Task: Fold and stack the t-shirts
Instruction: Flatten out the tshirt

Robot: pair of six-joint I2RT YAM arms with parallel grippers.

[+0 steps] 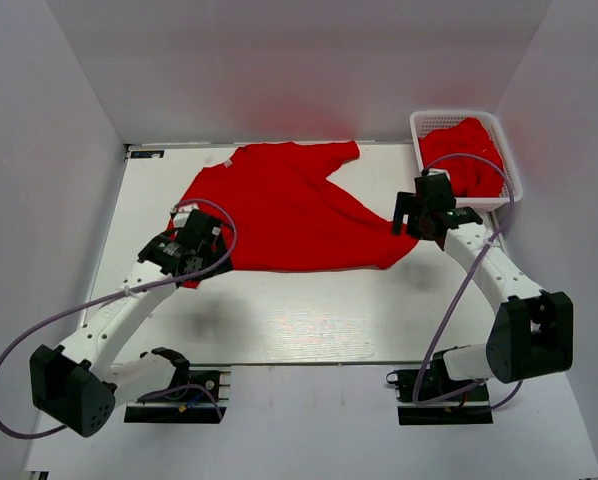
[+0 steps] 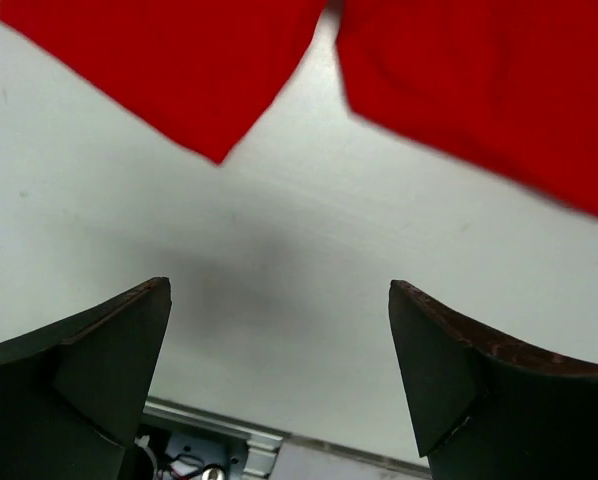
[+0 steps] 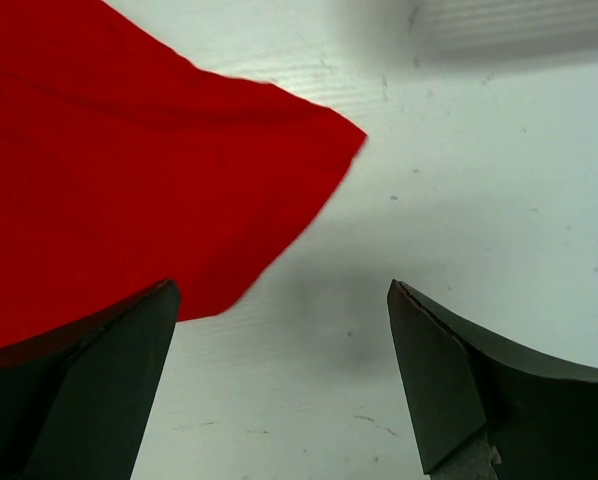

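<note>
Red t-shirts (image 1: 466, 160) in white basket (image 1: 439, 122), number indistinct.

White table (image 1: 279, 320), plain white walls (image 1: 279, 60)

White arms (image 1: 119, 318) with black joints (image 1: 531, 335) and looping purple cables (image 1: 454, 305).

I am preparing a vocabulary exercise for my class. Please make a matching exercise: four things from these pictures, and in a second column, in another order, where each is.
1 spread t-shirt
2 basket
3 left hand
4 right hand

a far right corner of the table
b open, at the shirt's near left corner
c open, at the shirt's near right corner
d middle of the table

Pairs: 1-d, 2-a, 3-b, 4-c.
</note>
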